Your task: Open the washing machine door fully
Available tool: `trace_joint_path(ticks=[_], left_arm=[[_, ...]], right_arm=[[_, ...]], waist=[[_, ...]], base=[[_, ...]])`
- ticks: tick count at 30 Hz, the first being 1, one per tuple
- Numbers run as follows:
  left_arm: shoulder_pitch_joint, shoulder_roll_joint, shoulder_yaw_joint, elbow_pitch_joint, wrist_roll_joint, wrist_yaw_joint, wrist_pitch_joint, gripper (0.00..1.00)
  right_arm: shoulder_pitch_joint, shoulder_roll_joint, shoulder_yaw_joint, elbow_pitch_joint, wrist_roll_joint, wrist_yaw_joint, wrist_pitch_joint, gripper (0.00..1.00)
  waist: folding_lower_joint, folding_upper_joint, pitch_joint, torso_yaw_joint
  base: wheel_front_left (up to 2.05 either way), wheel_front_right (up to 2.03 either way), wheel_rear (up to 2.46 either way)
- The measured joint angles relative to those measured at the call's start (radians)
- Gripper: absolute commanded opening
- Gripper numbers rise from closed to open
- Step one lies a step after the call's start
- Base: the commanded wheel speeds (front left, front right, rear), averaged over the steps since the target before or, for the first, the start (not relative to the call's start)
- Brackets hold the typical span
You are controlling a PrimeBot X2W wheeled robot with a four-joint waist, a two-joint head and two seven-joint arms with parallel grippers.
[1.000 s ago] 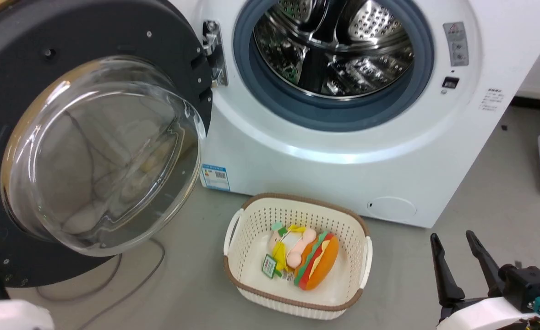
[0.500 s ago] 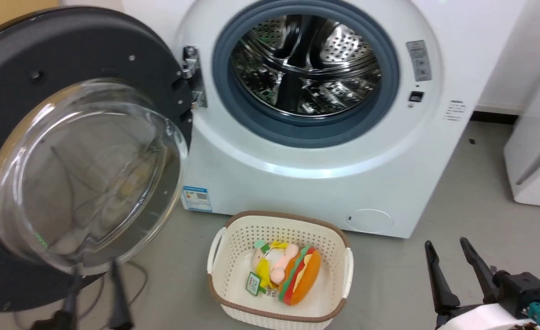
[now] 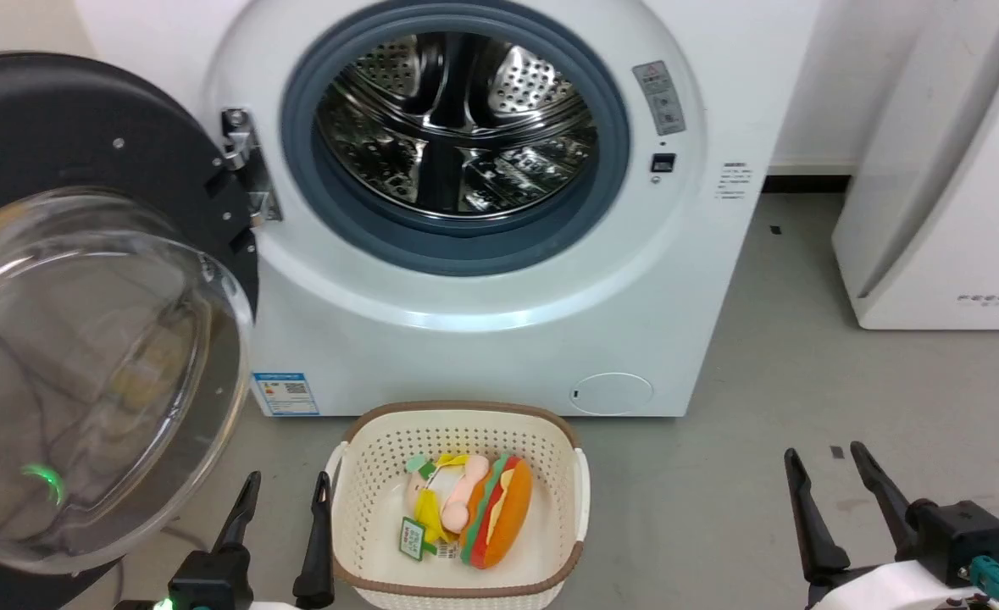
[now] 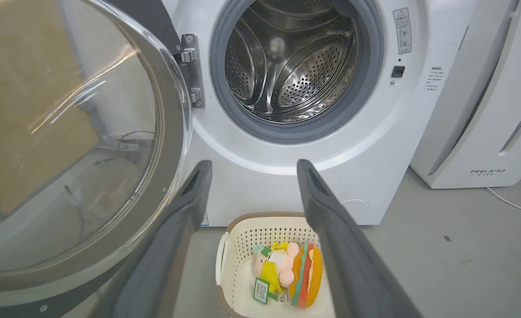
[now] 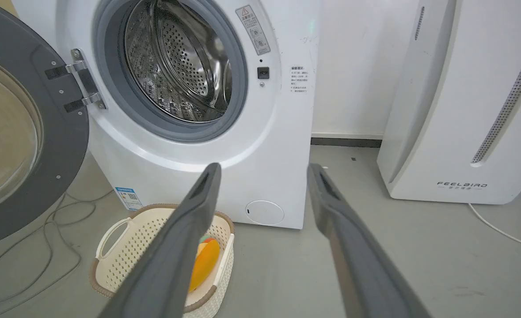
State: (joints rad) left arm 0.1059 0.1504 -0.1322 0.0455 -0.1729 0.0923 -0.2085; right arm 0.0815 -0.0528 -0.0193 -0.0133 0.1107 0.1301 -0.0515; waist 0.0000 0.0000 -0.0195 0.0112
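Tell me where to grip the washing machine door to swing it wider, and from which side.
Grip the washing machine door by its flat black rim, low and away from the hinge, coming from below with the open left gripper nearby. The rim's edge looks thin enough to straddle; the bulging glass bowl is smooth and too wide.

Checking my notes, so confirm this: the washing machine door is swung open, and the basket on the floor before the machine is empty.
The basket is not empty: the head view shows a toy burger and a small plush toy in it. The washing machine door is indeed swung open.
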Motion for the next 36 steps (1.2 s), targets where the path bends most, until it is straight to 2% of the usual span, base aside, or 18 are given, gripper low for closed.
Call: trace_joint_path(ticks=[7, 19, 20, 36], left_arm=[[-0.015, -0.004, -0.009, 0.049, 0.002, 0.003, -0.008, 1.00], [-0.026, -0.002, -0.009, 0.078, -0.005, 0.011, -0.014, 1.00], [-0.027, -0.003, -0.009, 0.078, -0.006, 0.011, -0.013, 0.00], [-0.026, -0.013, 0.005, 0.066, 0.006, 0.000, 0.015, 0.00]], right_arm=[[0.014, 0.000, 0.000, -0.002, -0.013, 0.000, 0.006, 1.00], [0.014, 0.000, 0.009, -0.002, -0.008, 0.000, 0.006, 1.00], [0.014, 0.000, 0.009, -0.001, -0.009, 0.000, 0.006, 0.00], [0.012, 0.000, 0.009, 0.000, -0.016, 0.000, 0.008, 0.00]], waist=[[0.0000, 0.0001, 0.006, -0.040], [0.0000, 0.0001, 0.013, -0.043], [0.0001, 0.0000, 0.013, -0.043], [0.0000, 0.0000, 0.014, -0.039]], base=[[0.00, 0.00, 0.00], [0.00, 0.00, 0.00], [0.00, 0.00, 0.00], [0.00, 0.00, 0.00]])
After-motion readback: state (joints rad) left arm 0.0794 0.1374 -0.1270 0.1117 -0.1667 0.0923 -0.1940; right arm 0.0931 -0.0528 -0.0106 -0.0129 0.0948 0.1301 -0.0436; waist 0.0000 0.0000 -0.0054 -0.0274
